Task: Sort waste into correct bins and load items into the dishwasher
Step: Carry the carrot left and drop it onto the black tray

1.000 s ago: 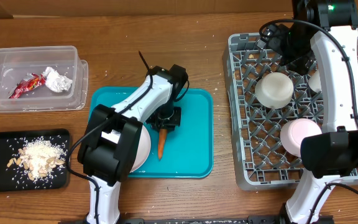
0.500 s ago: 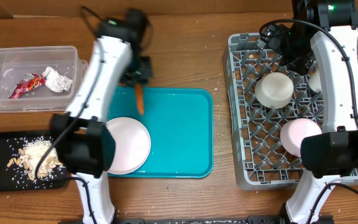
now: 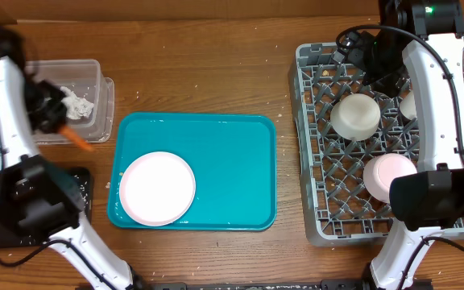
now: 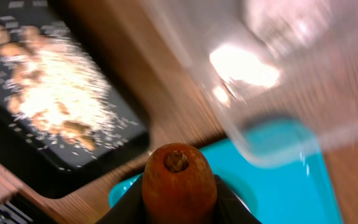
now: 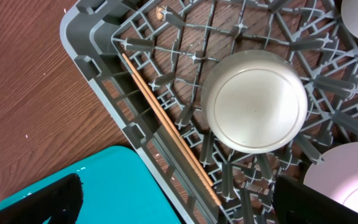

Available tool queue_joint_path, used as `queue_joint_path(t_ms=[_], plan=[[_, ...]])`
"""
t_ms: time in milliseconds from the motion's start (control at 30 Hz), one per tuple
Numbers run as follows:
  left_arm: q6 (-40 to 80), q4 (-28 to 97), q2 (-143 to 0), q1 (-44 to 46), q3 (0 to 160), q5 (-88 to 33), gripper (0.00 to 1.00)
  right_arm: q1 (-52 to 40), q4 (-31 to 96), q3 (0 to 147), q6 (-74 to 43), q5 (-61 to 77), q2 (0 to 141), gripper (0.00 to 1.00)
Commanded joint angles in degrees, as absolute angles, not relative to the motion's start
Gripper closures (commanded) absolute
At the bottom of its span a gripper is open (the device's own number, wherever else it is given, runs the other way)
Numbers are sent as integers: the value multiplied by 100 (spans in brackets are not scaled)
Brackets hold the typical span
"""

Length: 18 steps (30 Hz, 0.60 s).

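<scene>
1. Carrying the carrot [image 3: 77,137], the left hand [image 3: 55,119] had swung off the teal tray [image 3: 232,161] to the surface's left edge.
2. It gripped the carrot narrowly at the clear tub's [image 3: 95,72] front edge, near the black tray [image 4: 5,143].
3. The right hand [image 3: 369,56] gaped wide, holding nothing, over the dish rack's [image 3: 312,161] back-left corner.

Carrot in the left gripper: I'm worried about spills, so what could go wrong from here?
The carrot hangs by the clear tub's front edge, not clearly over either bin; released now, it might land on the table.
The left gripper pinches only its thick end, so a swing might shake it loose.
The tub holds a wrapper and foil, the black tray food scraps; dropping it in the tub would probably be missorting.
</scene>
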<state>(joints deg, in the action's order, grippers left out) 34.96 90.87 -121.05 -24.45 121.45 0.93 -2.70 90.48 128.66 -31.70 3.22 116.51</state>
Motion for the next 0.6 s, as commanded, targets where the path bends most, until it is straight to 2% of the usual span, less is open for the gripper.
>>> queue_joint_path(t_ms=[0, 300, 467, 567], plan=[[4180, 9032, -12064, -3208, 12167, 169, 92, -250, 9021, 12853, -3151, 355, 11511, 0], [4394, 8879, -12064, -4193, 11402, 165, 93, -250, 9024, 12853, -3151, 355, 11511, 0], [4418, 8377, -12064, -4392, 10630, 145, 94, -250, 9021, 12853, -3151, 355, 11511, 0], [4556, 8145, -12064, -4425, 10208, 148, 92, -250, 9021, 12853, -3151, 355, 11511, 0]])
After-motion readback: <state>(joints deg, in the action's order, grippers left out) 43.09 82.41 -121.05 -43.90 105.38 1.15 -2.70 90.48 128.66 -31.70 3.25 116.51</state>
